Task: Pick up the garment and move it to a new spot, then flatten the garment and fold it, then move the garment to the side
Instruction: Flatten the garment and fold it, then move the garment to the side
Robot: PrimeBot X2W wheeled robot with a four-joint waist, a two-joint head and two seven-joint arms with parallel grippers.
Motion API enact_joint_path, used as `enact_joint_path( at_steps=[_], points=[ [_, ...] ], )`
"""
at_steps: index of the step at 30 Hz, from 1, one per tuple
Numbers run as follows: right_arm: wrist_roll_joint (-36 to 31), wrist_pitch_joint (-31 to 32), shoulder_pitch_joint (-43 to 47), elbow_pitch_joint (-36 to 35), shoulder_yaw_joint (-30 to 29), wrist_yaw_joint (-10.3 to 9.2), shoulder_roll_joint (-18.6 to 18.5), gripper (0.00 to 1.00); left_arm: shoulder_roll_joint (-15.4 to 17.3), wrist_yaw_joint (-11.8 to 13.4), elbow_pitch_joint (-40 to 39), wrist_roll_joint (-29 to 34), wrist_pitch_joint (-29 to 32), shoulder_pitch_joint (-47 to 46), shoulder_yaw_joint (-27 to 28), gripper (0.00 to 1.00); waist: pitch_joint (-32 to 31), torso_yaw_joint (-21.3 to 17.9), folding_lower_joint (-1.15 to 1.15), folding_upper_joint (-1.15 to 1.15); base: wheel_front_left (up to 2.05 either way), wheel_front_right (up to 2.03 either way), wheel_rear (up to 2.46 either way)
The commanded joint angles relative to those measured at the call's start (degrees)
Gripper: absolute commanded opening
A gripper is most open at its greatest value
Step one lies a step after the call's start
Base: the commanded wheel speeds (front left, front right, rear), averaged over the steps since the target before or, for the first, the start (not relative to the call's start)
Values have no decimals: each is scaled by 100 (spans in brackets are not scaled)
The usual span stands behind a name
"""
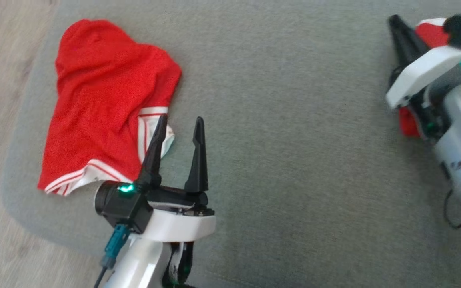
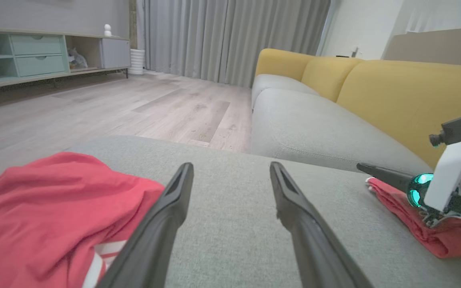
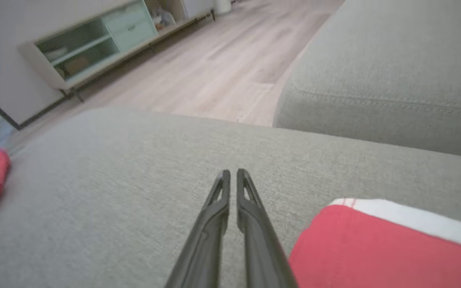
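Okay, two garments, two pincers, all on one grey fabric ottoman [image 1: 294, 160]. A crumpled red garment with white striped trim [image 1: 102, 104] lies at the ottoman's left edge, near the front-left corner. A folded red garment with a white band [image 3: 374, 248] lies at the right edge. The left pincer [image 1: 181, 118] is open and empty, one finger over the crumpled garment's trim; contact cannot be told. The right pincer [image 3: 233, 172] is closed, nothing between its fingers, just beside the folded garment. The left wrist view adds a yellow-backed sofa [image 2: 394, 92], grey curtains [image 2: 222, 36], a pale green sideboard [image 2: 34, 56] and a wood floor [image 2: 154, 104].
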Motion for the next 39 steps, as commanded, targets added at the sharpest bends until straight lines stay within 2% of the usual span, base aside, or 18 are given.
enact_joint_path(
  at_steps=[1, 2, 5, 8, 13, 17, 22, 25, 29, 39],
  points=[
    [73, -168, 231, -192, 73, -4, 72, 80, 13, 18, -156, 62, -24, -65, 251, 100, -188, -222, 0, 0, 0, 0, 0],
    [132, -347, 331, -268, 86, -4, 109, 100, 13, 16, -149, 92, -24, -38, 297, 100, -262, -320, 0, 0, 0, 0, 0],
    [209, -795, 668, -497, 54, -4, 157, 100, 13, -9, -126, 182, -24, 78, 435, 100, -483, -604, 0, 0, 0, 0, 0],
    [71, -973, 1092, -818, -168, -4, 134, 100, 13, -24, -96, 305, -24, 231, 608, 100, -743, -918, 0, 0, 0, 0, 0],
    [-830, -991, 2215, -2106, -1531, -4, 211, 100, 13, -55, -82, 479, -24, 554, 909, 100, -1120, -1411, 0, 0, 0, 0, 0],
    [-1420, -992, 3436, -3164, -2538, -4, 545, 100, 13, -103, -60, 557, -24, 805, 1040, 100, -1439, -1632, 0, 0, 0, 0, 0],
    [-1838, -993, 4647, -4154, -3276, -4, 994, 100, 13, -119, -102, 615, -24, 1190, 1226, 100, -1824, -1837, 0, 0, 0, 0, 0],
    [-2047, -993, 5135, -4470, -3321, -4, 1143, 100, 13, -62, -175, 594, -24, 1470, 1353, 100, -2033, -1948, 0, 0, 0, 0, 0],
    [-2428, -993, 5567, -4496, -3197, -4, 1171, 100, 13, -66, -137, 696, -24, 1844, 1414, 100, -2272, -2040, 0, 0, 0, 0, 0],
    [-2736, -994, 5747, -4434, -3153, -4, 1288, 100, 13, -130, -9, 880, -24, 1988, 1463, 100, -2385, -2009, 0, 0, 0, 0, 0]
  ],
)
